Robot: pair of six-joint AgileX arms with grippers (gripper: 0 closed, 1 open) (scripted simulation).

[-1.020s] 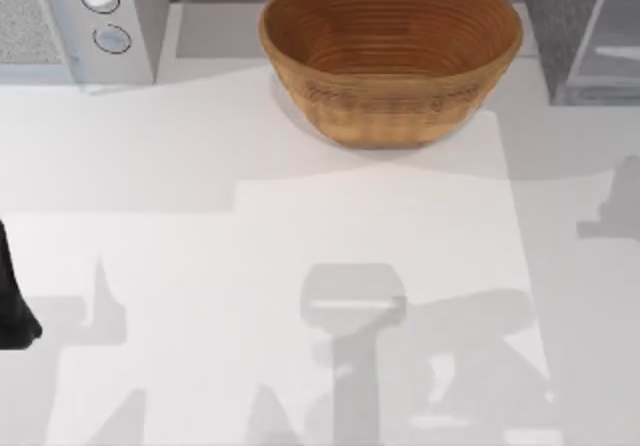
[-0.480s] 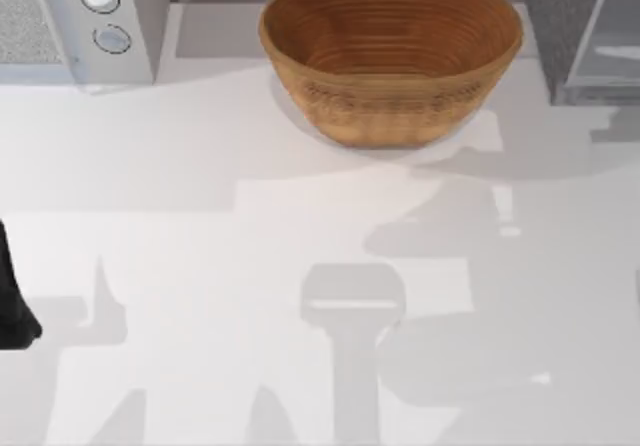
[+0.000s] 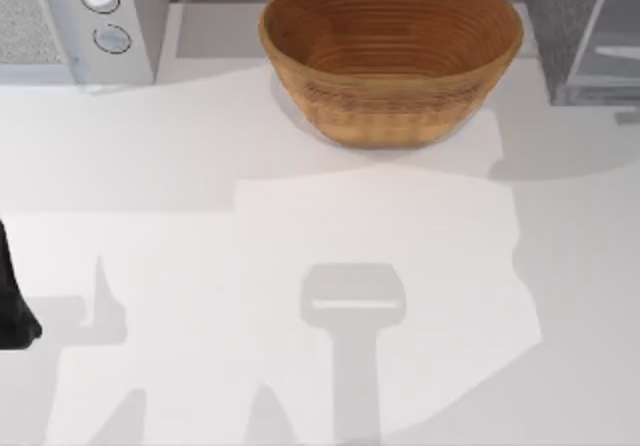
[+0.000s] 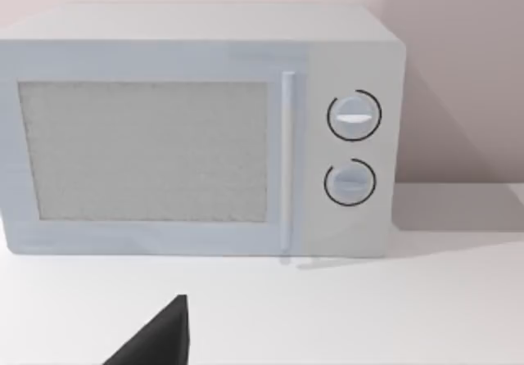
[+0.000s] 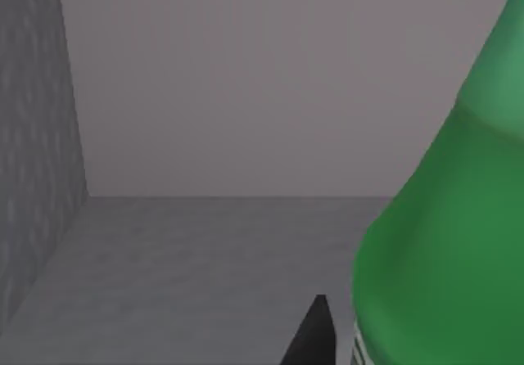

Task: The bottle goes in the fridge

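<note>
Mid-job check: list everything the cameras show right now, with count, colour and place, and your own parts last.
bottle: one, green, close to the right wrist camera, in front of a grey interior floor and back wall.
fridge: one, dark speckled grey side and pale front, back right corner of the table.
basket: one, brown woven, back centre of the table.
microwave: one, light grey with two round knobs, back left corner.
table: one, white, under everything.
left arm: one, black, parked at the table's left edge; a black fingertip shows in the left wrist view.
right gripper: one black fingertip beside the bottle in the right wrist view.
</note>
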